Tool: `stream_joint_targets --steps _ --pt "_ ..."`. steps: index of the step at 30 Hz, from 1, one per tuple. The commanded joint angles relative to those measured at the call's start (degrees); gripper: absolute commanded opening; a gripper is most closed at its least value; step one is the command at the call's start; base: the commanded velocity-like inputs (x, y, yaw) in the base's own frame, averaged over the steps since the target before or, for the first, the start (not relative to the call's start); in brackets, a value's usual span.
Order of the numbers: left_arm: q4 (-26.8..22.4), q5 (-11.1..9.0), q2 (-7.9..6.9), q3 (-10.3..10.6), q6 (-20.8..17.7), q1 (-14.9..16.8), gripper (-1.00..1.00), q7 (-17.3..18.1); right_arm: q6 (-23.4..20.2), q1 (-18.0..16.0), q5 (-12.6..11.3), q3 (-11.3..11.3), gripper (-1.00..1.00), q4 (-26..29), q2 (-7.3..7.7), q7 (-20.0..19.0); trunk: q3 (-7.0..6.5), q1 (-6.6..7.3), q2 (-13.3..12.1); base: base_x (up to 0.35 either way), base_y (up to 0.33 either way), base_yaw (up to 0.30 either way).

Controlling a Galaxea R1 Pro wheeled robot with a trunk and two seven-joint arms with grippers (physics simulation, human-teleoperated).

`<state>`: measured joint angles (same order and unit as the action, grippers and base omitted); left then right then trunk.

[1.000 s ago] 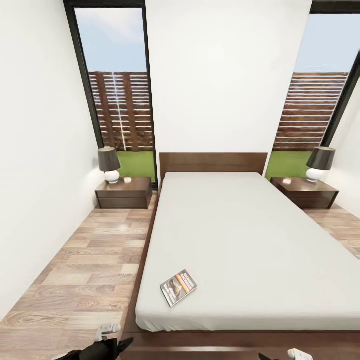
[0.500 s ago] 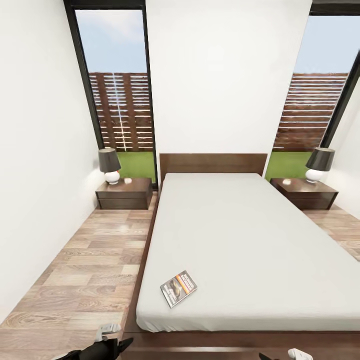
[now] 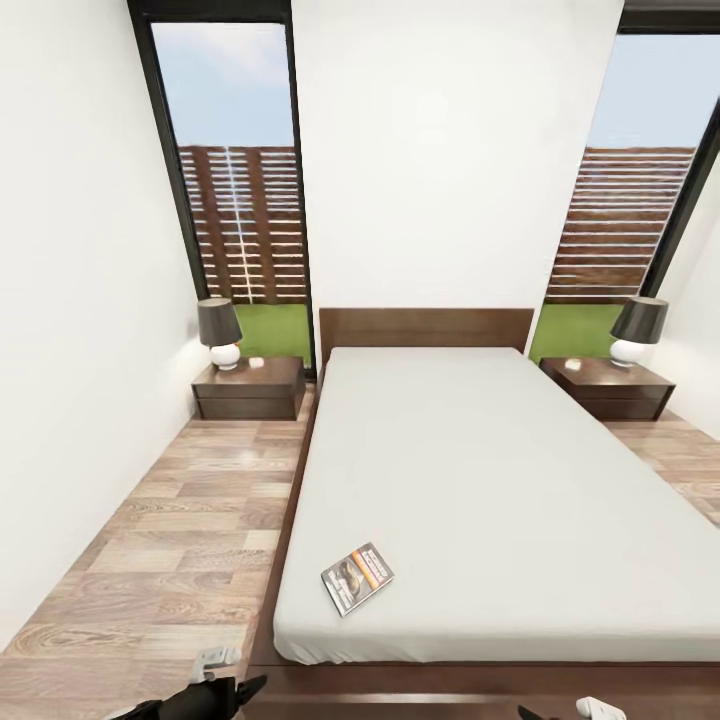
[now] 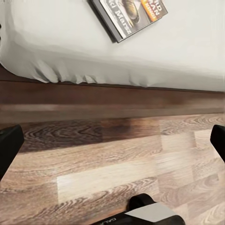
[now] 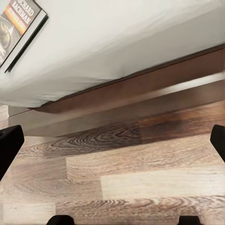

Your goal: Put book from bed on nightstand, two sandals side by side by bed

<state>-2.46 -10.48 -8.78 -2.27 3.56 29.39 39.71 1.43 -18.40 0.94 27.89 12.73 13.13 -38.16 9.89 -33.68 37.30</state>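
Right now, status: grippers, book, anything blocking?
Left gripper and right gripper open, empty, above floor. Book flat on bed, near foot, left side. Nothing on the mattress between it and the grippers.

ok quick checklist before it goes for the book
1. Book flat on the bed, near the foot end: ok.
2. Nothing lying on the book: ok.
3. Left gripper open and empty above the floor: ok.
4. Right gripper open and empty: ok.
5. Space on the left nightstand beside the lamp: ok.
6. Sandals located: cannot tell.
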Motion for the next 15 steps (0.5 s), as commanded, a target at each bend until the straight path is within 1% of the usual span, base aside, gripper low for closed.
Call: stream_joint_targets --steps 1,15 --pt "0.1 0.1 -0.01 -0.2 0.2 0.1 1.0 0.2 0.1 -0.1 0.1 0.2 1.0 -0.1 0.0 -0.3 -0.09 0.21 -0.3 0.0 0.0 0.0" --pt "0.2 0.1 -0.01 -0.2 0.2 0.1 1.0 0.2 0.1 -0.1 0.1 0.2 1.0 -0.1 0.03 -0.3 -2.61 3.28 -6.0 0.0 0.0 0.0"
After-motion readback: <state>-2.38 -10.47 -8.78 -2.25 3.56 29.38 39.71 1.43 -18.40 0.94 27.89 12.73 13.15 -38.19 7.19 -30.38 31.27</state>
